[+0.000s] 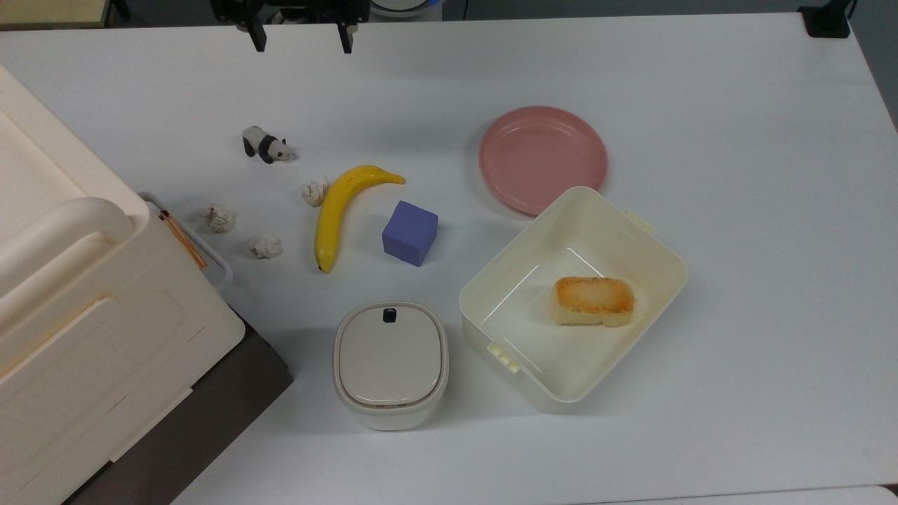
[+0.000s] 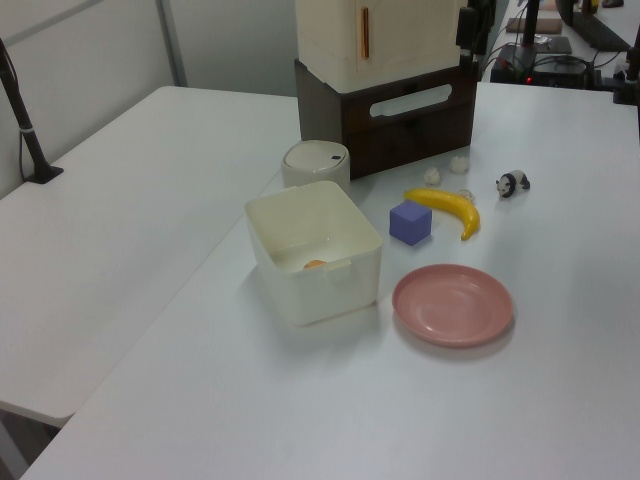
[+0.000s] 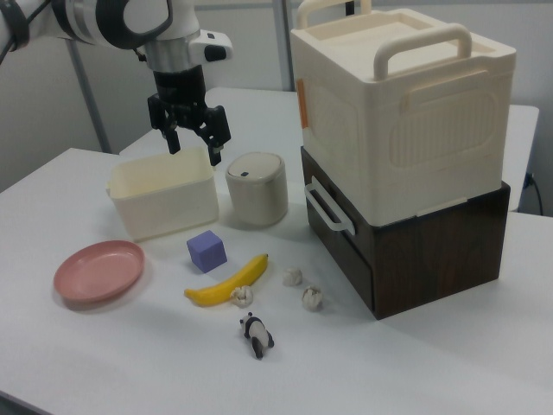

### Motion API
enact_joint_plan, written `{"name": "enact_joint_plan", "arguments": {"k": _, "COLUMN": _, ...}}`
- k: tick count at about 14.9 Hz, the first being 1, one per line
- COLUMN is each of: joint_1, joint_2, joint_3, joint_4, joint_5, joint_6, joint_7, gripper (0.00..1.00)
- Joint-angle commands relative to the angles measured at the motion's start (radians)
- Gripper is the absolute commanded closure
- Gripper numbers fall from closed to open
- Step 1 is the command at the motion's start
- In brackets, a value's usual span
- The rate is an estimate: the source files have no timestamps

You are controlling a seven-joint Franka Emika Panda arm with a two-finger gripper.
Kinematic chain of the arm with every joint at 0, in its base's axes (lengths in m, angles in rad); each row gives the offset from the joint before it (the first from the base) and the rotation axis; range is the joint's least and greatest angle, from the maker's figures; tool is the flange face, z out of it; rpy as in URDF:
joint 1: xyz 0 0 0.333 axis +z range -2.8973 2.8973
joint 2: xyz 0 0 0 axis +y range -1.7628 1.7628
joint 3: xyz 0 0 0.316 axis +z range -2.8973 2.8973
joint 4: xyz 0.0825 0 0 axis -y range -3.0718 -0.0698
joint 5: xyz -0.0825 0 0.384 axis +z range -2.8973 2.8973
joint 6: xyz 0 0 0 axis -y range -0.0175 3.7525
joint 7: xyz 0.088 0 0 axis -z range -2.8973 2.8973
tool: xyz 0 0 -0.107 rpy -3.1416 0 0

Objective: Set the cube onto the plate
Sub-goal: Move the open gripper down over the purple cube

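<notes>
The blue-purple cube (image 1: 410,233) (image 2: 410,222) (image 3: 206,251) rests on the white table between a banana and a cream container. Up and to the right of it in the top view lies the bare pink plate (image 1: 542,158) (image 2: 452,304) (image 3: 98,271). My gripper (image 1: 302,41) (image 3: 194,149) hangs open and holds nothing. In the top view it is at the upper edge, far from the cube. In the right view it hovers high, in front of the cream container's rim.
A banana (image 1: 340,210), a toy panda (image 1: 266,146) and three crumpled white balls (image 1: 265,246) lie to the top view's left of the cube. The open cream container (image 1: 501,280) holds a toasted block (image 1: 595,300). A lidded jar (image 1: 390,363) and a big cream box (image 1: 84,301) stand nearby.
</notes>
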Motion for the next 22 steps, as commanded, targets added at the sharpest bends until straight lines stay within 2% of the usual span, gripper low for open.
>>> {"name": "enact_joint_plan", "arguments": {"k": 1, "joint_1": 0.014, "joint_2": -0.014, "joint_3": -0.004, "joint_4": -0.011, "joint_5": 0.004, "joint_6": -0.013, "joint_7": 0.013, "gripper": 0.00}}
{"name": "enact_joint_plan", "arguments": {"k": 9, "joint_1": 0.016, "joint_2": 0.006, "joint_3": -0.002, "joint_4": -0.014, "joint_5": 0.001, "joint_6": -0.003, "joint_7": 0.013, "gripper": 0.00}}
{"name": "enact_joint_plan", "arguments": {"k": 14, "joint_1": 0.072, "joint_2": 0.043, "joint_3": -0.002, "joint_4": -0.035, "joint_5": -0.002, "joint_6": -0.001, "joint_7": 0.031, "gripper": 0.03}}
{"name": "enact_joint_plan", "arguments": {"k": 16, "joint_1": 0.098, "joint_2": 0.044, "joint_3": -0.002, "joint_4": -0.070, "joint_5": -0.037, "joint_6": 0.037, "joint_7": 0.075, "gripper": 0.03}}
{"name": "enact_joint_plan", "arguments": {"k": 19, "joint_1": 0.137, "joint_2": 0.044, "joint_3": -0.002, "joint_4": -0.135, "joint_5": -0.054, "joint_6": 0.134, "joint_7": 0.180, "gripper": 0.01}}
{"name": "enact_joint_plan", "arguments": {"k": 22, "joint_1": 0.161, "joint_2": 0.055, "joint_3": -0.001, "joint_4": -0.237, "joint_5": -0.053, "joint_6": 0.301, "joint_7": 0.250, "gripper": 0.00}}
